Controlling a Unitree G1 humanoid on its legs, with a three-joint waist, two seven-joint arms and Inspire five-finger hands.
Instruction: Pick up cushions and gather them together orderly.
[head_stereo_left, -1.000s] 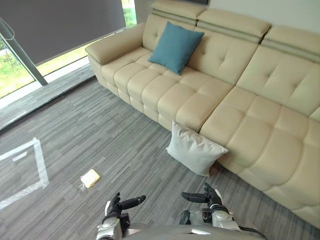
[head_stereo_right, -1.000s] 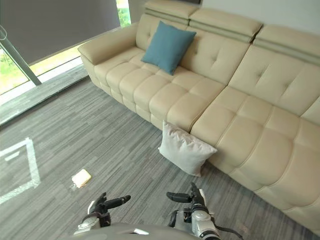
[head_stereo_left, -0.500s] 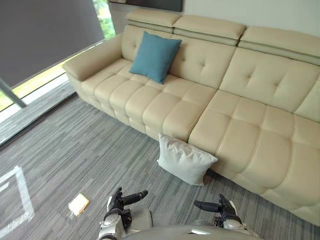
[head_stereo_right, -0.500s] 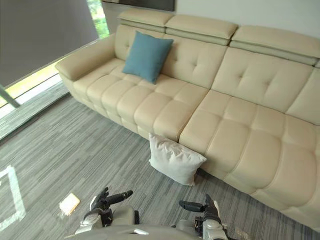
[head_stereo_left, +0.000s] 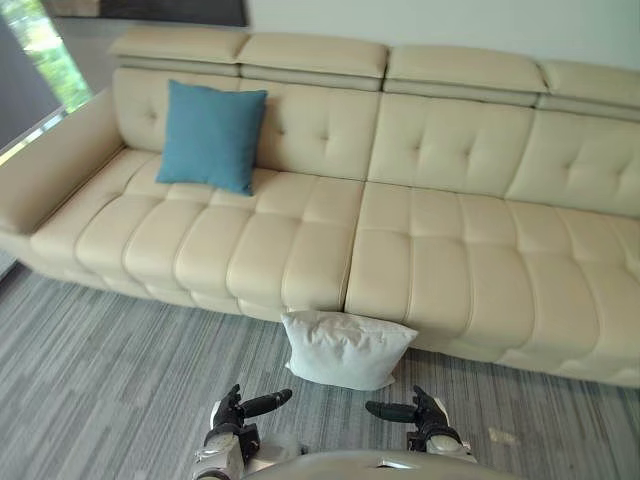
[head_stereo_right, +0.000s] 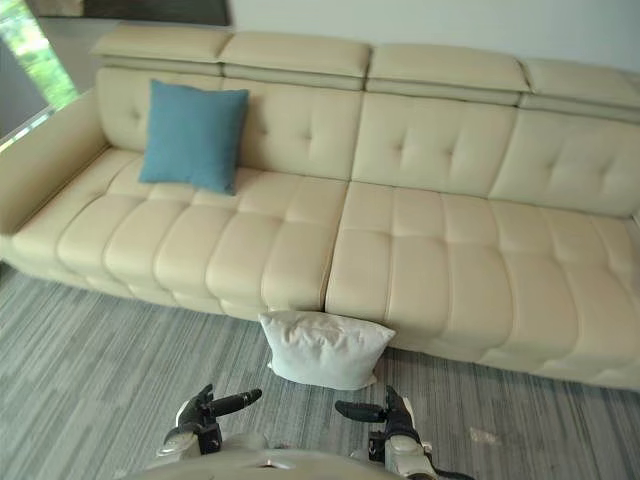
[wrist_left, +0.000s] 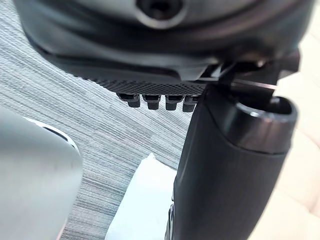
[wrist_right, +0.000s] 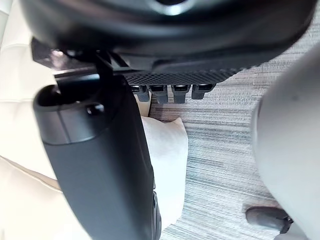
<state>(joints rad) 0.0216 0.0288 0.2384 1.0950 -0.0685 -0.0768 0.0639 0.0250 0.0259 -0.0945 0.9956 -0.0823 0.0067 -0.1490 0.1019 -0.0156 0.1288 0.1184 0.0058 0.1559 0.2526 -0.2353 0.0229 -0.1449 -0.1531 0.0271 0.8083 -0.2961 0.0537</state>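
in the left eye view a white square fabric cushion sits on the grey striped carpet, leaning against the front of the long beige tufted leather sofa about halfway along it. a teal square fabric cushion stands against the backrest at the far left, well apart from the white one. the left hand and right hand hang low at the near edge, one to each side of the white cushion and short of it, thumbs pointing toward each other. the right eye view gives the same layout. in the left wrist view that hand's fingers lie loose in a row with the thumb standing out and nothing between them; the white cushion's corner shows on the carpet past them. the right wrist view matches: a slack, spread, empty hand, with the white cushion beyond it at the sofa's base. i judge the task barely begun, at the approach to the floor cushion. the next move likely calls for both hands to reach forward and down, take the white cushion by its two sides, lift it and set it beside the teal one.
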